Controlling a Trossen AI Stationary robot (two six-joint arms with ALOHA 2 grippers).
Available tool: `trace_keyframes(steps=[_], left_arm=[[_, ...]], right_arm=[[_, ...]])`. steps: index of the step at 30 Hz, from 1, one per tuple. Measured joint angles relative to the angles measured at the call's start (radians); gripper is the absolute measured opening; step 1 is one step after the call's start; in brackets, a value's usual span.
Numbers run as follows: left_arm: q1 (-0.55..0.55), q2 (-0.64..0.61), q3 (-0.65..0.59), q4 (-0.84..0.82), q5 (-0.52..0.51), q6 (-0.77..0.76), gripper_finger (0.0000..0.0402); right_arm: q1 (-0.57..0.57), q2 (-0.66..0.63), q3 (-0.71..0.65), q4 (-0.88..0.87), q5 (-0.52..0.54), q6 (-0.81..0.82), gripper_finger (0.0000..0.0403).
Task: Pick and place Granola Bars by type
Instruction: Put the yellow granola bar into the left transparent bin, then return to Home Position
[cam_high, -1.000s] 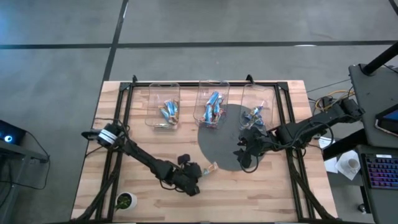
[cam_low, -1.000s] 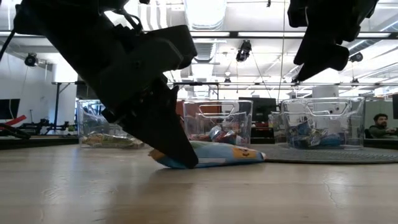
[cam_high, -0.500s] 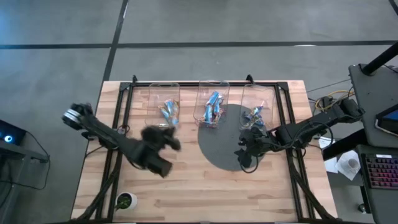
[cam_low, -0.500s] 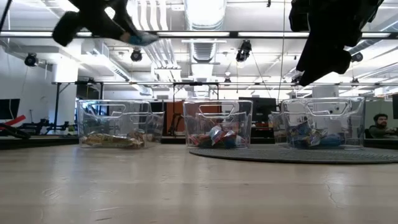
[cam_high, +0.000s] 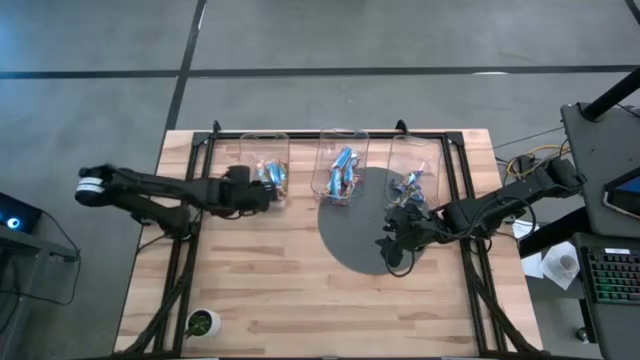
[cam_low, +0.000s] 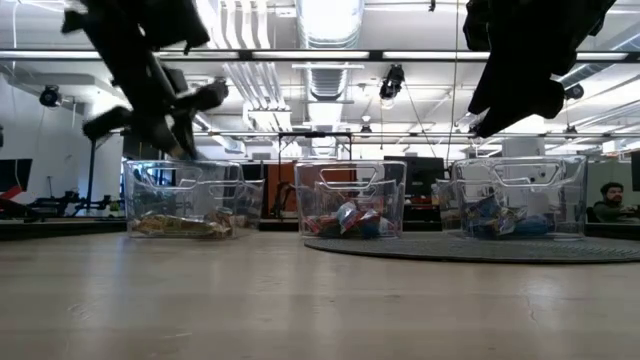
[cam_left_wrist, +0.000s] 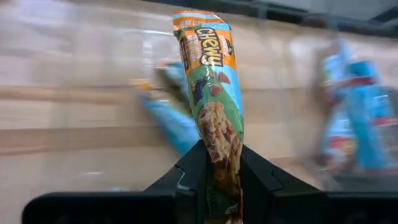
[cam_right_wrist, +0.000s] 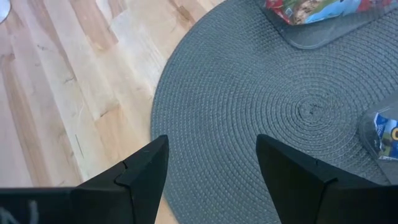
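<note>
My left gripper (cam_high: 266, 196) is above the near edge of the left clear bin (cam_high: 264, 170), shut on a green, blue and orange granola bar (cam_left_wrist: 214, 93). In the low view it (cam_low: 172, 122) hangs over that bin's rim. Blue and yellow bars (cam_high: 270, 178) lie in the left bin, blue and red ones (cam_high: 342, 172) in the middle bin, and more (cam_high: 410, 185) in the right bin. My right gripper (cam_right_wrist: 211, 168) is open and empty, hovering over the grey round mat (cam_high: 355, 235) near the right bin. My left gripper pinches the granola bar between its two fingers by one end (cam_left_wrist: 219, 163). The fingers come from the table's left, slanting down. The bar runs on along the fingers, its free orange end (cam_left_wrist: 202, 25) sticking out ahead. It is lifted clear above the left bin.
Three clear bins stand in a row along the far edge; the middle bin (cam_high: 340, 165) and right bin (cam_high: 415, 170) sit partly on the mat. A small green object (cam_high: 203, 322) lies at the near left corner. A black frame (cam_high: 190, 160) edges the table.
My left gripper has lifted the bar off the near middle of the table, where it was pinching it a second ago. It has swung up and toward the far left, to the left bin, and the bar has come clear of the table. The right arm kept still.
</note>
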Motion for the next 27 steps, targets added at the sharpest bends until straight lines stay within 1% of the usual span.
trace_keyframes(steps=[3, 5, 10, 12, 15, 18, 21, 23, 24, 26, 27], left_arm=[[0.028, -0.029, -0.074, 0.215, 0.019, 0.051, 0.0056], [0.037, -0.042, -0.099, 0.302, 0.003, 0.070, 0.0071], [0.042, -0.046, -0.101, 0.304, -0.005, 0.145, 0.0126], [0.041, -0.049, -0.082, 0.304, -0.004, 0.163, 0.0147], [0.024, -0.061, -0.029, 0.284, 0.036, 0.179, 0.0166], [-0.035, -0.066, 0.043, 0.285, 0.045, 0.238, 0.0170], [-0.136, -0.066, 0.128, 0.287, 0.019, 0.367, 0.0171], [-0.202, -0.065, 0.175, 0.289, -0.001, 0.419, 0.0171], [-0.235, -0.064, 0.195, 0.285, -0.007, 0.434, 0.0171], [-0.297, -0.064, 0.231, 0.285, -0.016, 0.459, 0.0171], [-0.328, -0.064, 0.245, 0.287, -0.017, 0.463, 0.0171]], right_arm=[[0.000, 0.000, 0.000, 0.000, 0.000, 0.000, 0.0233], [0.000, 0.000, 0.000, 0.000, 0.000, 0.001, 0.0233], [0.000, 0.000, 0.000, 0.000, 0.000, 0.006, 0.0233], [0.000, 0.000, 0.000, 0.000, 0.000, 0.002, 0.0233], [0.000, 0.000, 0.000, 0.000, -0.001, -0.001, 0.0233], [0.000, 0.000, 0.000, 0.001, -0.001, -0.004, 0.0233], [0.000, -0.001, 0.004, 0.007, -0.001, 0.029, 0.0233], [0.000, -0.001, 0.021, 0.006, -0.002, 0.061, 0.0233], [0.000, -0.001, 0.032, 0.006, -0.015, 0.083, 0.0233], [-0.001, -0.002, 0.054, 0.008, -0.076, 0.130, 0.0233], [-0.001, -0.002, 0.064, 0.019, -0.089, 0.128, 0.0233]])
